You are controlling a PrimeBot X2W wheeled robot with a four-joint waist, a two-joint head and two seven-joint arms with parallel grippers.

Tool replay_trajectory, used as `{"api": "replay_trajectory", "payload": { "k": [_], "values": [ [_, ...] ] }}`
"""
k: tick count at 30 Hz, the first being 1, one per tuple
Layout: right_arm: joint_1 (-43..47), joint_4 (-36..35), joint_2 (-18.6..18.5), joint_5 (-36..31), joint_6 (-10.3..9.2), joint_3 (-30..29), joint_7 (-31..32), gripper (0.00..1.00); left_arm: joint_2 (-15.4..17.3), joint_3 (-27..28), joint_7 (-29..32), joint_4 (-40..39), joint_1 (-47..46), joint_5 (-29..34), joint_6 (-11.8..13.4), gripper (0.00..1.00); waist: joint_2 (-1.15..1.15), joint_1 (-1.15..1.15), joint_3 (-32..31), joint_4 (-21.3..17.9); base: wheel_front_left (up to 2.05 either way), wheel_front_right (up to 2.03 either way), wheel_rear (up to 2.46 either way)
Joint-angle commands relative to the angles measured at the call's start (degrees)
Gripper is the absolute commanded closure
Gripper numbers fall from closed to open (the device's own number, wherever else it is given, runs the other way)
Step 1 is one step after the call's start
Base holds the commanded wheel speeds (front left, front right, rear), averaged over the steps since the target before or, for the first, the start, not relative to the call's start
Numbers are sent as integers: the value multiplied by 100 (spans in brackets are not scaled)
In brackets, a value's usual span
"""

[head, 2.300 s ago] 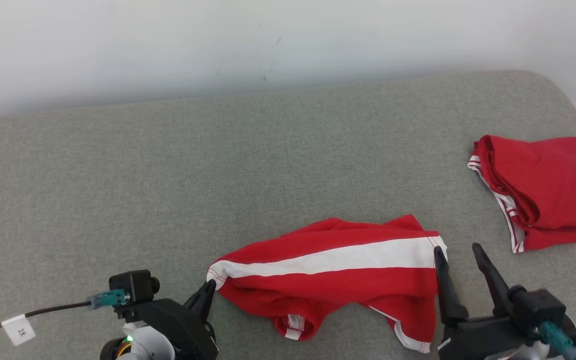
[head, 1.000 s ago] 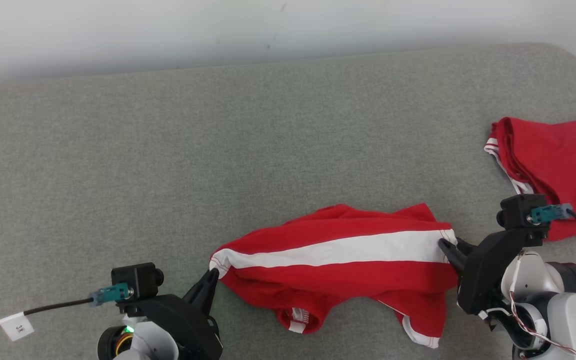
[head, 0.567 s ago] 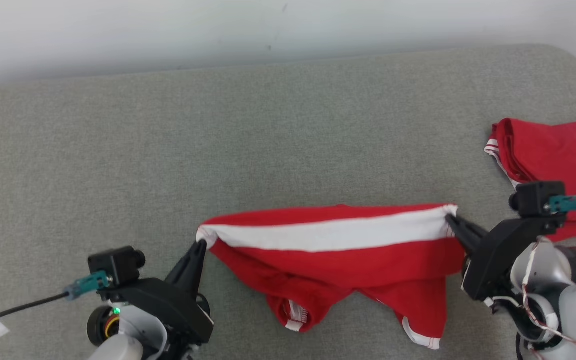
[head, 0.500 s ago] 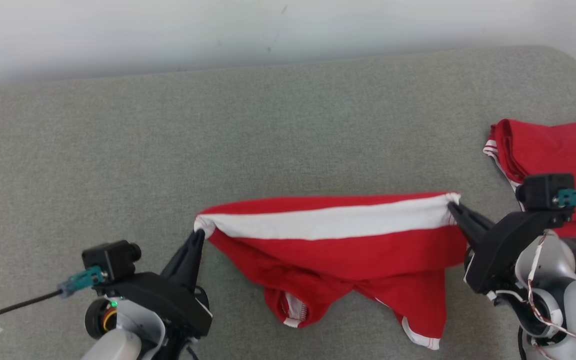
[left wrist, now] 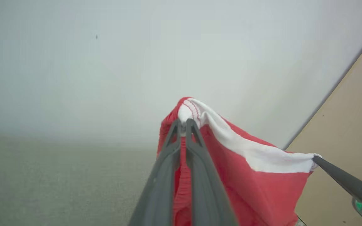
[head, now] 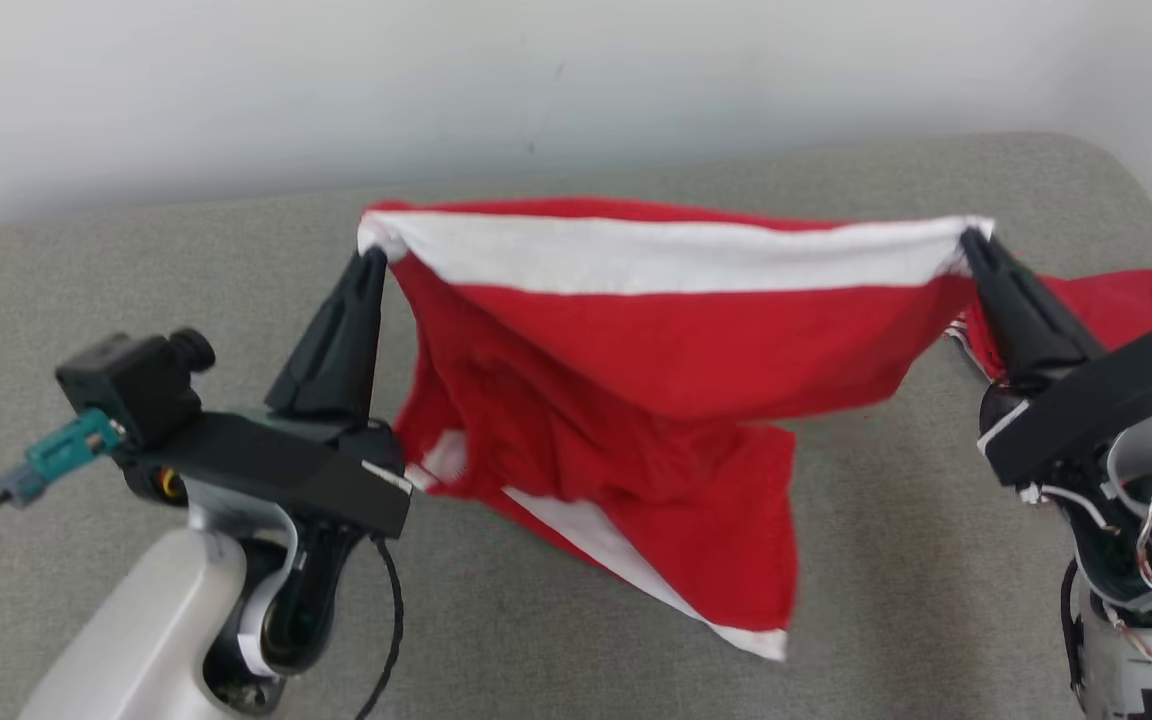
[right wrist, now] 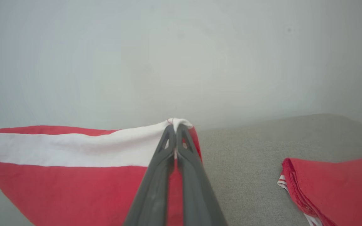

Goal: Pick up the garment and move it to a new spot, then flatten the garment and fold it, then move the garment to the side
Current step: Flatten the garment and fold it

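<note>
The garment (head: 656,380) is red with a wide white band along its top edge. It hangs stretched in the air above the grey cushion (head: 136,260), its lower part drooping toward the surface. My left gripper (head: 373,256) is shut on the band's left corner; the left wrist view shows that gripper (left wrist: 184,123) pinching the garment (left wrist: 250,175) at that corner. My right gripper (head: 969,240) is shut on the band's right corner, and the right wrist view shows this gripper (right wrist: 175,127) clamped on the garment (right wrist: 74,175).
A second red garment (head: 1116,300), folded, lies on the cushion at the right behind my right arm, seen as a folded red pile (right wrist: 335,185) in the right wrist view. A pale wall (head: 576,80) runs behind the cushion. A tan panel (left wrist: 350,131) shows at the right.
Both grippers have risen with the garment, lifting its banded edge off the cushion and pulling it taut between them. The right gripper closed on its corner about a second ago.
</note>
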Motion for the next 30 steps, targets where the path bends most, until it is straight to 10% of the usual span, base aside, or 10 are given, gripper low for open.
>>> {"api": "replay_trajectory", "payload": {
  "k": [1,30],
  "values": [
    [-82,-51,17,79,-14,25,-71,100,33,21,17,-53,-103,37,9,100,0,0,-34,-31,0,0,0],
    [-1727,-9,-342,360,-14,298,-1157,100,359,147,1041,5,-1828,-125,-302,100,0,0,271,-342,0,0,0]
  ]
}}
